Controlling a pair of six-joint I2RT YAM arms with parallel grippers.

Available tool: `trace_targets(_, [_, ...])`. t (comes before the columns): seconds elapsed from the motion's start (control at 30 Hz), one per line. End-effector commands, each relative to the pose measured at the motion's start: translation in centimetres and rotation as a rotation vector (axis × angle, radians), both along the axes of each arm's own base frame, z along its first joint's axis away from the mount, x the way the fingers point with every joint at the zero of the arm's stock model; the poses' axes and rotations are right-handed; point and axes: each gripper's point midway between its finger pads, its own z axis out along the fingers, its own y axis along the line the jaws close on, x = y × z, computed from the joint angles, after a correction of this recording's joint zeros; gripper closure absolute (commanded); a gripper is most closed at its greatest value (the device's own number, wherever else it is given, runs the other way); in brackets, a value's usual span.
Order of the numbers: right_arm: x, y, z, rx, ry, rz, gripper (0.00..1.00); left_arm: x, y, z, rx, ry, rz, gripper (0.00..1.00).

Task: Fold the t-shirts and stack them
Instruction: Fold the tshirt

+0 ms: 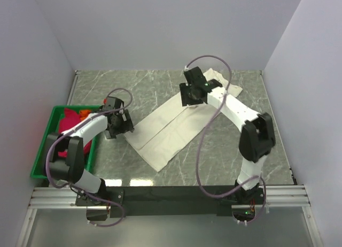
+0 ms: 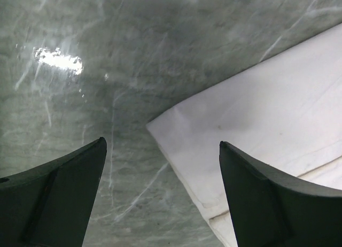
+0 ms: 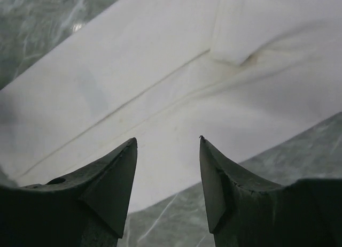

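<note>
The cream t-shirt (image 1: pixel 170 128) lies folded into a long strip, running diagonally from the table's middle to the back right. My left gripper (image 1: pixel 122 124) is open and empty, just above the strip's near-left corner; that corner (image 2: pixel 176 124) shows between its fingers. My right gripper (image 1: pixel 193 94) is open and empty over the strip's far part, with cloth (image 3: pixel 160 92) below and a fold seam running across. A crimson-pink shirt (image 1: pixel 68 123) and an orange one (image 1: pixel 84 114) lie in the green crate (image 1: pixel 44 145).
The green crate stands at the table's left edge, next to the left arm. Grey walls close the table on the left, back and right. Bare marble (image 1: pixel 224 151) shows in front of the shirt.
</note>
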Motion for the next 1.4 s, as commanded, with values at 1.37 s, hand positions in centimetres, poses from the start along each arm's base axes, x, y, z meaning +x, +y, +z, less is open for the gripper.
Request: trace_targets(1.37, [8.5, -12.3, -7.6, 0.602, 0.126, -0.832, 0.52, 2.4, -17.5, -0.7, 0.161, -0.06, -0.624, 0.2])
